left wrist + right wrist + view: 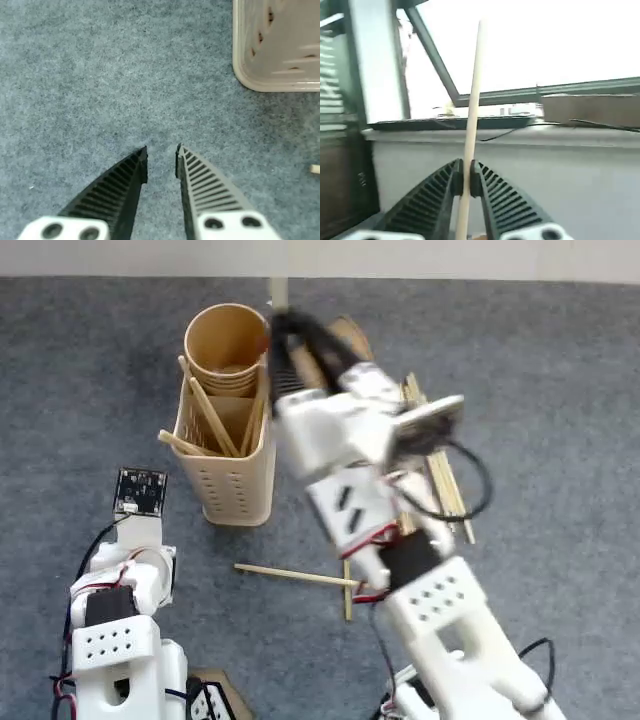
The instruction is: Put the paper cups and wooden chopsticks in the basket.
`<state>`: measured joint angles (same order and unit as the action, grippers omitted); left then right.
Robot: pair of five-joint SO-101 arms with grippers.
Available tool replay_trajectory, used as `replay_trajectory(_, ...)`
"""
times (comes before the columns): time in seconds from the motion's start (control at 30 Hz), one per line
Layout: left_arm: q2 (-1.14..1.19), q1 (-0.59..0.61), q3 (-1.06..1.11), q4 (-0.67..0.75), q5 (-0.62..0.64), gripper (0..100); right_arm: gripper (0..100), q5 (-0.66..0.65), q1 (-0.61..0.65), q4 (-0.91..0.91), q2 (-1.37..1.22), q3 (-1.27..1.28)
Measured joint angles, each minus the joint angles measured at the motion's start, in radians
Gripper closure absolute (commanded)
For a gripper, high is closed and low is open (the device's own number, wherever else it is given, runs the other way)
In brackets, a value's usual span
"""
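My right jaws grip one pale wooden chopstick (pixel 474 90). Next I should drop it into the beige perforated basket (pixel 235 490). The left jaws are slightly open, empty.

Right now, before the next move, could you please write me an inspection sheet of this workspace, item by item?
Surface: grey carpet-like table, flat.
Job's things: stacked paper cups and several chopsticks stand in the basket; two loose chopsticks and a bundle lie on the table.
Clutter: small brown piece by the base of the left arm, cannot tell what.
End effectors: left end effector open, low over the table; right end effector raised, shut on a held chopstick.
Cables: black cable loops beside the right arm.
Surroundings: window frame behind.
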<state>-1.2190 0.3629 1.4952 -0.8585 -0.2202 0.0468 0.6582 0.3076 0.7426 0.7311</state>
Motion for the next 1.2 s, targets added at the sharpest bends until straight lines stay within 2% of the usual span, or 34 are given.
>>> replay_trajectory(0.2, 0.0, 0.0, 0.015, 0.002, 0.0, 87, 99.3, -0.021, 0.086, 0.164, -0.23, -0.037)
replay_trajectory(0.4, 0.0, 0.0, 0.021, 0.003, 0.0, 87, 99.3, -0.021, 0.089, 0.305, -0.404, -0.078)
replay_trajectory(0.67, 0.0, 0.0, 0.021, 0.003, 0.0, 87, 98.9, -0.021, 0.089, 0.379, -0.502, -0.087)
replay_trajectory(0.73, 0.0, 0.0, 0.021, 0.003, 0.0, 87, 93.7, -0.021, 0.089, 0.379, -0.502, -0.087)
replay_trajectory(0.8, 0.0, 0.0, 0.021, 0.003, 0.0, 87, 82.7, -0.021, 0.089, 0.379, -0.502, -0.087)
replay_trajectory(0.87, 0.0, 0.0, 0.021, 0.003, 0.0, 87, 70.4, -0.021, 0.089, 0.351, -0.491, -0.087)
replay_trajectory(0.93, 0.0, 0.0, 0.021, 0.003, 0.0, 87, 63.2, -0.021, 0.089, 0.288, -0.466, -0.087)
replay_trajectory(1.1, 0.0, 0.0, 0.021, 0.003, 0.0, 87, 65.2, -0.021, 0.089, 0.083, -0.358, -0.087)
replay_trajectory(1.2, 0.0, 0.0, 0.021, 0.003, 0.0, 87, 73.1, -0.021, 0.068, -0.04, -0.258, -0.087)
